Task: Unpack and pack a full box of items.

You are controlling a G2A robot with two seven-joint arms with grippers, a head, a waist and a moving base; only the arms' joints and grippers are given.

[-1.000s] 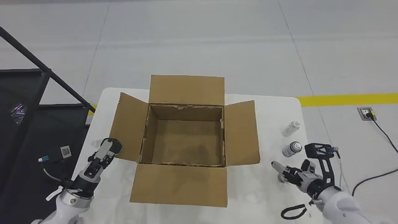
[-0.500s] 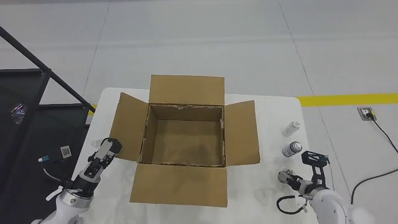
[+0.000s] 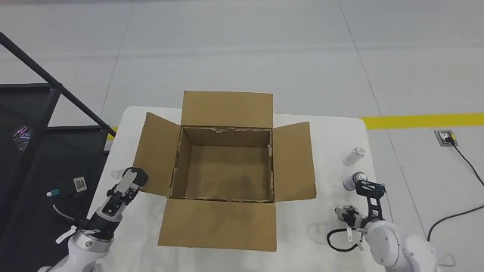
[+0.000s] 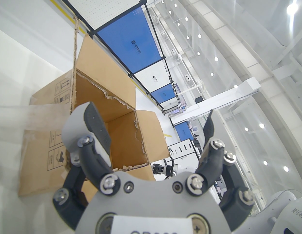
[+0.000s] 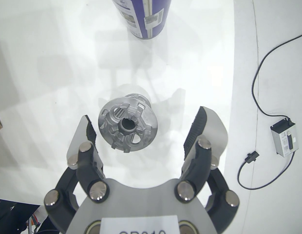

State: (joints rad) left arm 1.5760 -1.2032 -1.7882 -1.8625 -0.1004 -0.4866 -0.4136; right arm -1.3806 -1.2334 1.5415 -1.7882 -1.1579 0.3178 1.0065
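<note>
The open cardboard box point(image 3: 227, 170) stands mid-table with its four flaps spread and nothing inside. At the table's right side stand a blue spray can point(image 3: 355, 181) and a small white bottle point(image 3: 354, 155). A grey metal hub point(image 5: 127, 129) lies on the table in front of the can point(image 5: 138, 5). My right gripper point(image 5: 144, 115) is open and straddles the hub without touching it; the hub sits closer to one finger. My left gripper point(image 4: 149, 109) is open and holds nothing. It hangs beside the box's left flap point(image 4: 104, 93), near the table's left edge point(image 3: 134, 175).
The white table's right edge point(image 5: 243, 49) runs close to the can and hub. On the floor past that edge lie a small grey box point(image 5: 283, 138) and a black cable point(image 5: 258, 79). Dark equipment stands beyond the table's left edge point(image 3: 45, 166).
My right arm has moved down, bringing its gripper over the metal hub. The left arm and the box have not moved.
</note>
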